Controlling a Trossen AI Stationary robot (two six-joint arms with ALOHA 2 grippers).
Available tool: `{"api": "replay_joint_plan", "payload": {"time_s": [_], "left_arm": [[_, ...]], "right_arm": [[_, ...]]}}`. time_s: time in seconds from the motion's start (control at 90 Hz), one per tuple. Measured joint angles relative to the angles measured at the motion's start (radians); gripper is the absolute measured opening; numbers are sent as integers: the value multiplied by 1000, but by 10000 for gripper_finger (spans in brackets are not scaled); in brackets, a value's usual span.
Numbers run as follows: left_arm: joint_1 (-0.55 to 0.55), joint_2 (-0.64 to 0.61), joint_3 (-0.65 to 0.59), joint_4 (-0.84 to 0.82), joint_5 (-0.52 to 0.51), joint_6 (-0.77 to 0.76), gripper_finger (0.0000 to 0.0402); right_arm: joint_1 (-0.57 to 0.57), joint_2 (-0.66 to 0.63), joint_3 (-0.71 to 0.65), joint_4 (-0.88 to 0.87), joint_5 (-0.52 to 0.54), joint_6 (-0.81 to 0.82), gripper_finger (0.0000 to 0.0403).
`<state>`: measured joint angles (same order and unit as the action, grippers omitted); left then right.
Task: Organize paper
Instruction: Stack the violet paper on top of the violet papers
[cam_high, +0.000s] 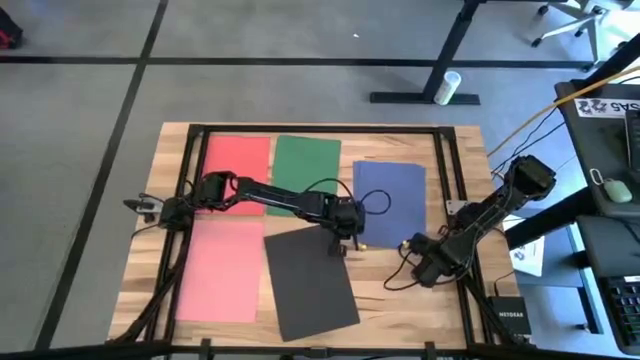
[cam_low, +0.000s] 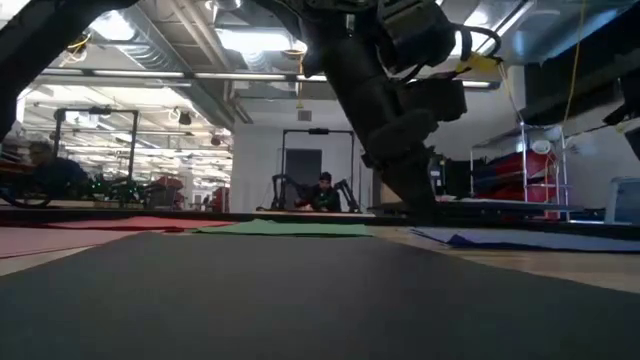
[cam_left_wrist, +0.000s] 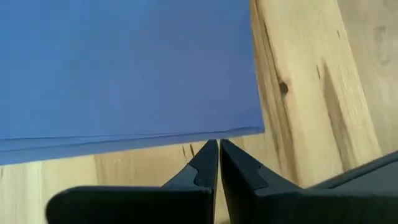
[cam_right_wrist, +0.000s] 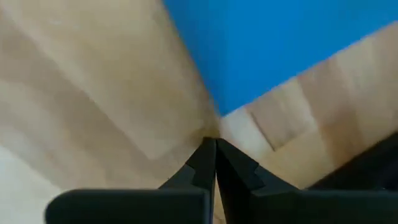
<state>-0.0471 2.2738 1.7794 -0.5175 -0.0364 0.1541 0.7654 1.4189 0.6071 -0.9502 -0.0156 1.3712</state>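
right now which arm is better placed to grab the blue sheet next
Probably the right. Its claw, shut, sits at the blue sheet's corner and could nip it once opened. The left claw, also shut, points at that sheet's edge, but its arm stretches across the green sheet and dark sheet.

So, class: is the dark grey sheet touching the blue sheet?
Apart. The high view shows bare wood between the dark grey sheet and the blue sheet.
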Motion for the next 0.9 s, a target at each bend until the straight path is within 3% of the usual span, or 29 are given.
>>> {"api": "replay_joint_plan", "payload": {"time_s": [0.7,0.9], "left_arm": [[11,-12,1,6,0,-32,0],[46,-64,1,10,-1,-42,0]], "right_arm": [[0,-16,36,-37,60,90,0],[0,-62,142,-92,188,92,0]]}}
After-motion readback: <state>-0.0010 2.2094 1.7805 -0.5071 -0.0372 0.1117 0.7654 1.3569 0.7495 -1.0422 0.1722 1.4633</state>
